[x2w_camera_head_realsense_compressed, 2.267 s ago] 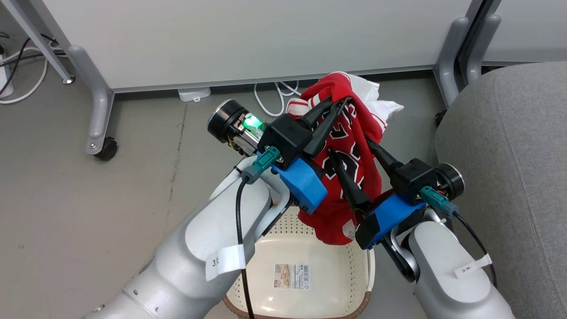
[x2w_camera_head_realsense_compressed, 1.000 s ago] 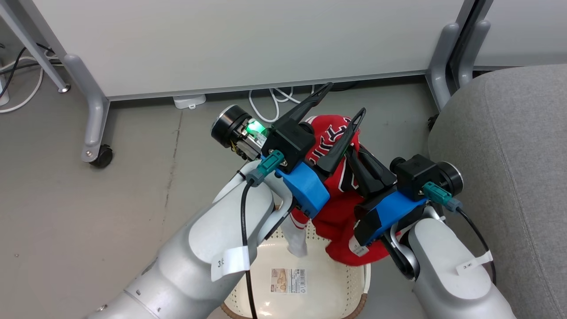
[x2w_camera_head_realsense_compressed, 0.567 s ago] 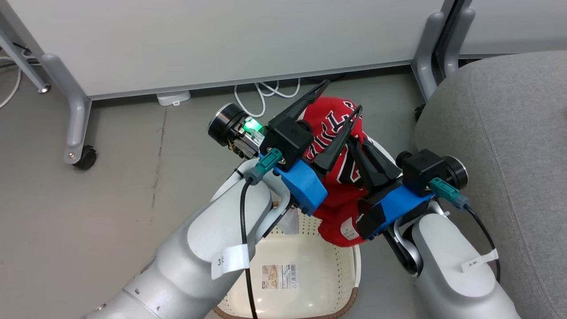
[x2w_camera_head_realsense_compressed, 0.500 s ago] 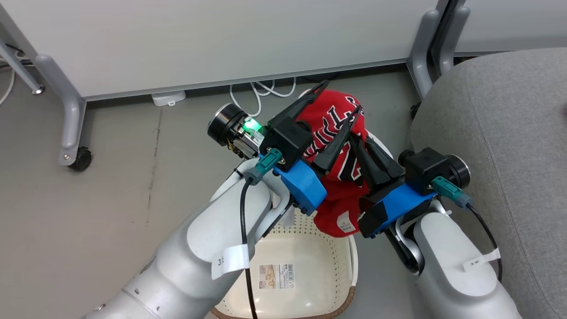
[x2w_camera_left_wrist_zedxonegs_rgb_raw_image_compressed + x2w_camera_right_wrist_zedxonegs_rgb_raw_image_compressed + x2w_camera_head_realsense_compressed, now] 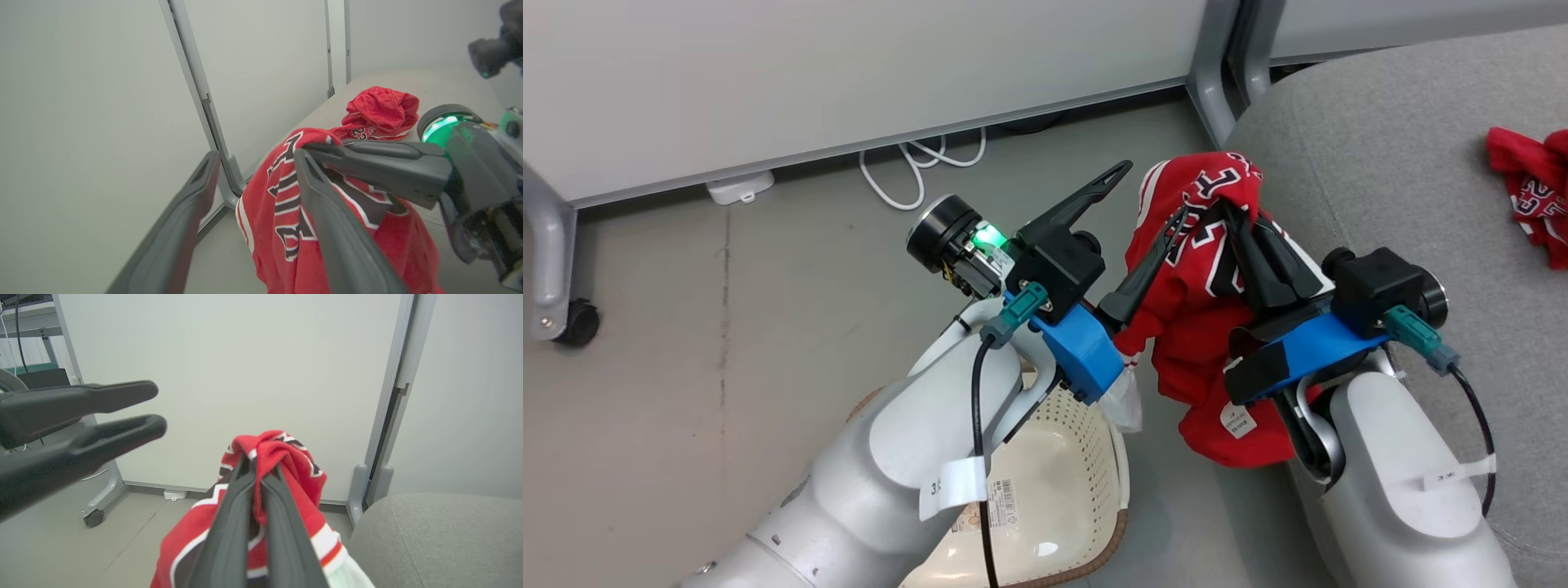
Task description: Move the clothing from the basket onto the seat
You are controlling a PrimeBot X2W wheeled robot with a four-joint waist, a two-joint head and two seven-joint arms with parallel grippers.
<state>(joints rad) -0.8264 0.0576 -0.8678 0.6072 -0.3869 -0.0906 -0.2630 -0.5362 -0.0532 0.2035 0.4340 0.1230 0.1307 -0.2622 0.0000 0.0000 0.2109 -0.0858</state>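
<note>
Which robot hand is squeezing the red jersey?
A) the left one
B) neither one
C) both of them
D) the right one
D: the right gripper has its two dark fingers pinched shut on a fold of the jersey, while the left gripper stands wide open beside it with nothing clamped between its fingers.

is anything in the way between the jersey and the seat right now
Nothing visible. The jersey hangs from the shut right gripper at the near edge of the seat, whose grey fabric beside it is bare. The red shorts lie farther across; the open left gripper is on the floor side.
</note>
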